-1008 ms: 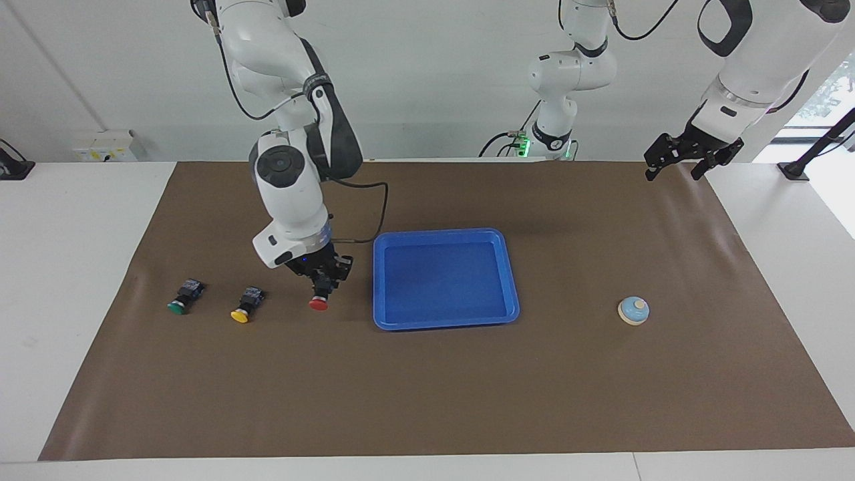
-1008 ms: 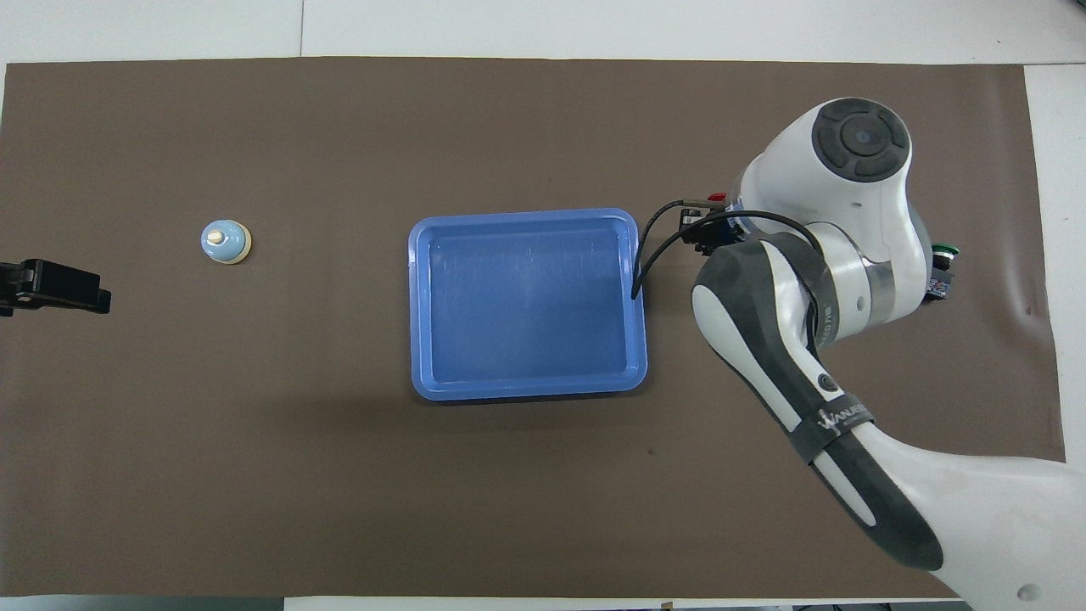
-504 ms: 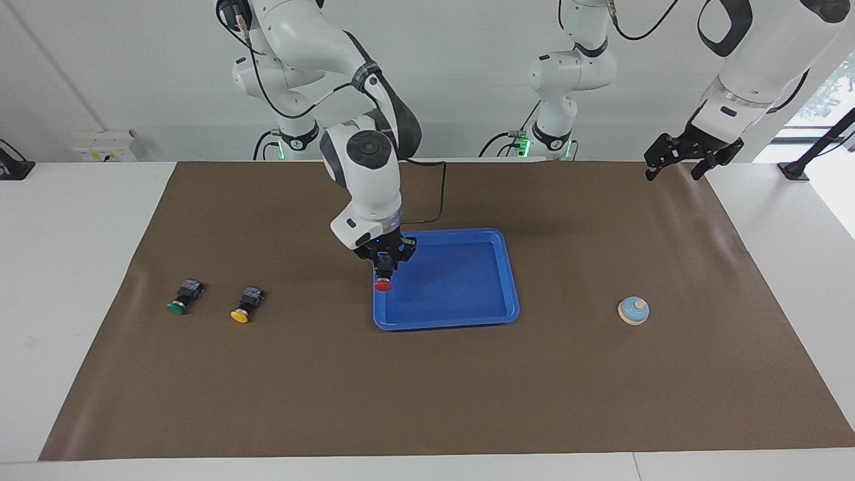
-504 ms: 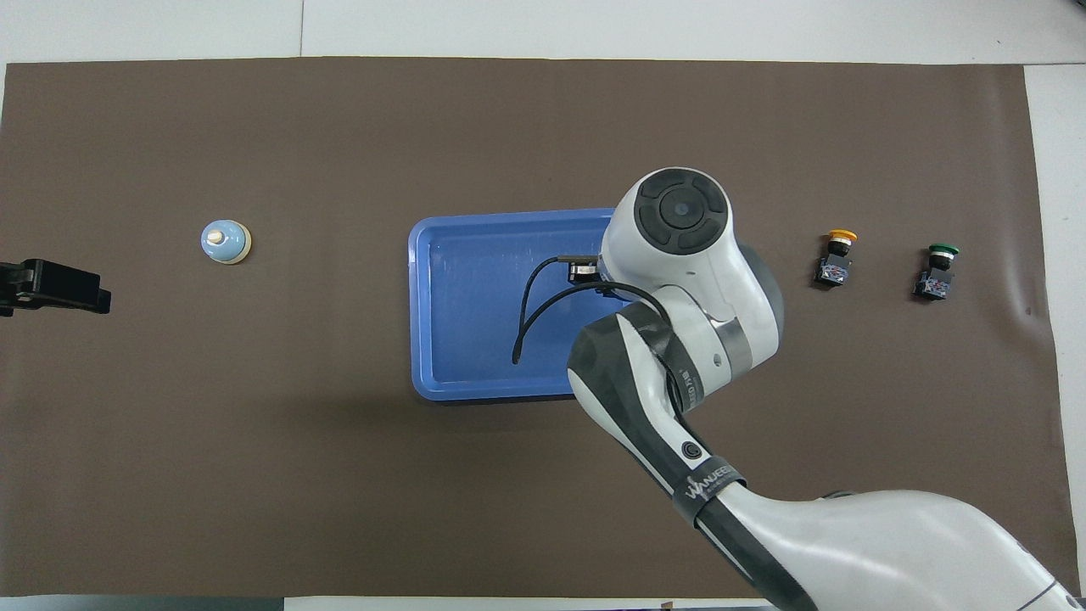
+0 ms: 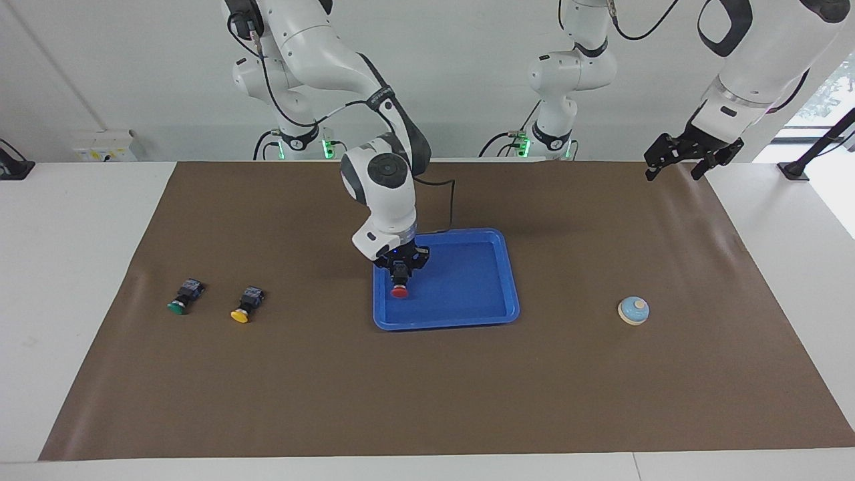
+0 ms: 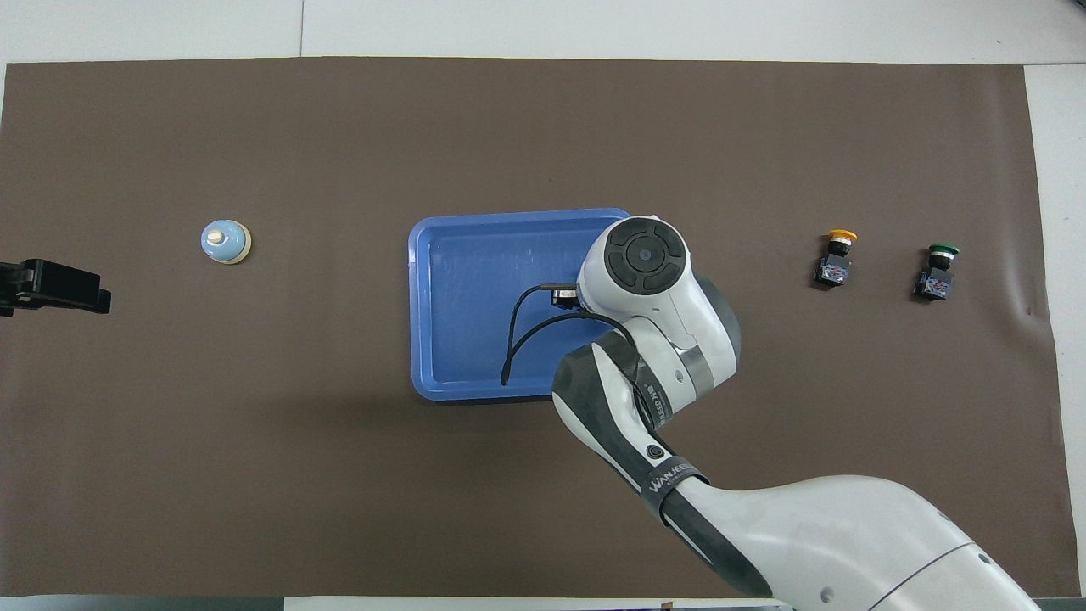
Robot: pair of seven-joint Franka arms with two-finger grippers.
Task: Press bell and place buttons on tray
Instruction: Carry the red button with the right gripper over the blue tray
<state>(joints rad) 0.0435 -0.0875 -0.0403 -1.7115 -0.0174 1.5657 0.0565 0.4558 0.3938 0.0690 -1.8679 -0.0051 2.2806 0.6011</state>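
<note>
My right gripper (image 5: 399,272) is shut on the red button (image 5: 399,291), holding it on its side just over the floor of the blue tray (image 5: 467,294), at the tray's end toward the right arm. In the overhead view the right arm's wrist hides the red button over the tray (image 6: 475,288). The yellow button (image 5: 244,304) (image 6: 836,257) and the green button (image 5: 184,296) (image 6: 936,271) lie on the mat toward the right arm's end. The bell (image 5: 633,310) (image 6: 226,242) sits toward the left arm's end. My left gripper (image 5: 676,166) (image 6: 51,287) waits open, raised over the mat's edge.
A brown mat (image 5: 427,401) covers most of the white table. A black cable (image 6: 517,339) from the right wrist hangs over the tray. Robot bases stand at the table's near edge to the robots.
The right arm has carried the red button from beside the yellow button over the tray's rim and lowered it inside the tray. The left arm has not moved.
</note>
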